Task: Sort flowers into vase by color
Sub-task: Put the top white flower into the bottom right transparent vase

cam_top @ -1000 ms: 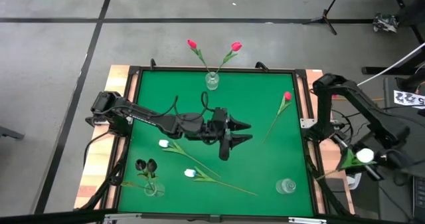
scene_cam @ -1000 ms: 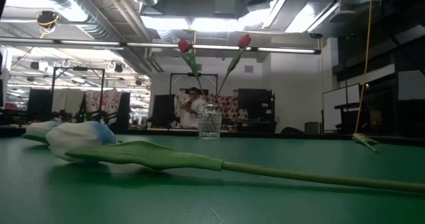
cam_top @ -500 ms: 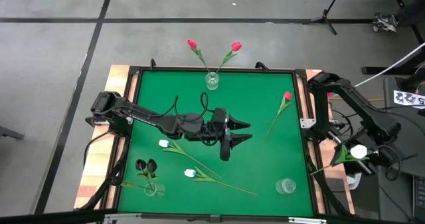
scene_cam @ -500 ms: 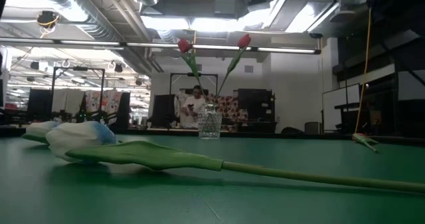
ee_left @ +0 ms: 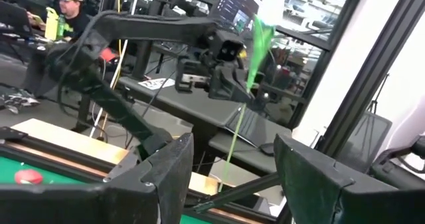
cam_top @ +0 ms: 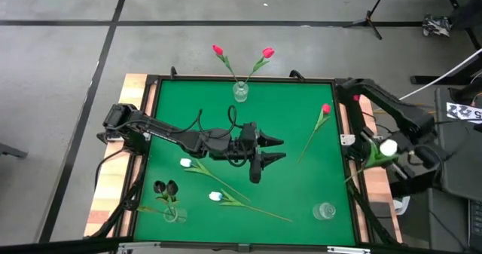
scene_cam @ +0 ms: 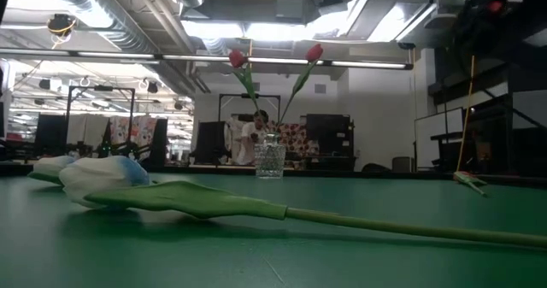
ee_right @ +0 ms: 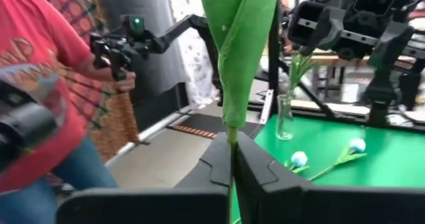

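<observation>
Green felt covers the table (cam_top: 301,111) in front of you. Your right gripper (cam_top: 374,153) sits past the table's right edge, its fingers clamped tight on the stem of a white tulip (cam_top: 387,146), whose head points away from the table. Your left gripper (cam_top: 273,150) hovers over the middle of the felt, fingers parted and empty. Two more white tulips (cam_top: 215,197) lie flat near the front left. One red tulip (cam_top: 325,110) lies toward the right side. Two red ones stand in the back vase (cam_top: 240,93), dark ones in the front-left vase (cam_top: 173,215). A third vase (cam_top: 324,210) stands at front right.
</observation>
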Controlling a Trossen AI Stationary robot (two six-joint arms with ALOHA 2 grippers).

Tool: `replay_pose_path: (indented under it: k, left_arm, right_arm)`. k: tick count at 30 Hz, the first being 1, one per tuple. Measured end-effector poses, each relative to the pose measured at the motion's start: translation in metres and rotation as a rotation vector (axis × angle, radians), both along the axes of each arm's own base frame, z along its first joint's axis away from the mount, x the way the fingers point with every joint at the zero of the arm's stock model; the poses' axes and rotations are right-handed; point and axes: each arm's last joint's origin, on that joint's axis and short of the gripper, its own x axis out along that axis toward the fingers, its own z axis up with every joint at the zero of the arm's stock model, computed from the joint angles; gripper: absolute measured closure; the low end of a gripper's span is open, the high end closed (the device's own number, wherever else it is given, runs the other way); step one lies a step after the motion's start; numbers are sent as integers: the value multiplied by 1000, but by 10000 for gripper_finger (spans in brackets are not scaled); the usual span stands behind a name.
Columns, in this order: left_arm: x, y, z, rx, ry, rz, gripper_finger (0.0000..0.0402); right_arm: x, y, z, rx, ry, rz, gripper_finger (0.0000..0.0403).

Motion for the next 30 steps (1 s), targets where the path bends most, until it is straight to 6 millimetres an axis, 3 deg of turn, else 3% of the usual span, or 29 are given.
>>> replay_pose_path:
  k: [6, 10, 13, 19, 25, 30]
  left_arm:
    - [0, 0, 0, 12, 1, 1, 196]
    - [0, 0, 0, 22, 2, 2, 196]
    - [0, 0, 0, 21, 2, 2, 196]
    - [0, 0, 0, 10, 1, 1, 196]
    - [0, 0, 0, -13, -1, 2, 196]
    - [0, 0, 0, -22, -1, 13, 196]
  right_arm:
    - [8, -17, 27, 100, 72, 105, 403]
    - [-1, -12, 35, 18, 6, 197, 403]
    - [-5, -6, 32, -17, -22, 170, 403]
    - [2, 20, 24, 112, 56, -186, 403]
    - [33, 52, 19, 166, 49, -594, 403]
    - [61, 72, 11, 209, 96, -774, 403]
